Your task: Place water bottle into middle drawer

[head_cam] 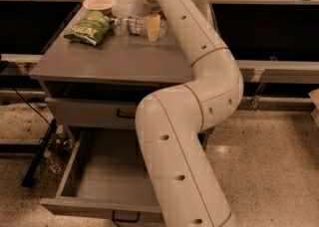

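The water bottle (129, 24), clear with a pale label band, lies on its side at the back of the grey cabinet top (114, 59). My gripper (152, 26) is down at the bottle's right end, with its pale yellow tip in front of the bottle; the big white arm hides the rest of it. The middle drawer (89, 208) is pulled open at the bottom of the cabinet, a plain grey tray with a small black handle (125, 217). The arm covers its right part.
A green chip bag (87, 28) lies left of the bottle, with a tan bowl (99, 4) behind it. A shut drawer front (84, 113) sits above the open drawer. A black bar and cables (37, 159) lie on the speckled floor to the left.
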`<state>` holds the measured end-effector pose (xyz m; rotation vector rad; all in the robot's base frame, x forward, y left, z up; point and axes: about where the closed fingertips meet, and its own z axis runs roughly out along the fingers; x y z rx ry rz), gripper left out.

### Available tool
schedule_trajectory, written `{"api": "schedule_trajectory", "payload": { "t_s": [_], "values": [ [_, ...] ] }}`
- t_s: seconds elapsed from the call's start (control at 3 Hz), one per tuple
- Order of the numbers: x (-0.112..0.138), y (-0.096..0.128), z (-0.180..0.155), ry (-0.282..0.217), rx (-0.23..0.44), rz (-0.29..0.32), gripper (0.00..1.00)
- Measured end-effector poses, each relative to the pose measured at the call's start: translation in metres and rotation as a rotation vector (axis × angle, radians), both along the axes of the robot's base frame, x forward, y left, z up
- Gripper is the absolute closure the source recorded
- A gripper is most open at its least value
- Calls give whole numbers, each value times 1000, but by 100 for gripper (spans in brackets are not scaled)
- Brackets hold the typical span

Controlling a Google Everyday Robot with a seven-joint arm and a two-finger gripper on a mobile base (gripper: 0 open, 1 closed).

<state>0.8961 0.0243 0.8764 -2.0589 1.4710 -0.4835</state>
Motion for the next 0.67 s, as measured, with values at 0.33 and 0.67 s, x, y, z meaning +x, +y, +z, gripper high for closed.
{"api": "schedule_trajectory", "payload": {
  "t_s": [0.33,0.67],
  "values": [
    [0,0,0,-1,0,0,0],
    [15,7,19,-78,36,-28,0]
  ]
}}
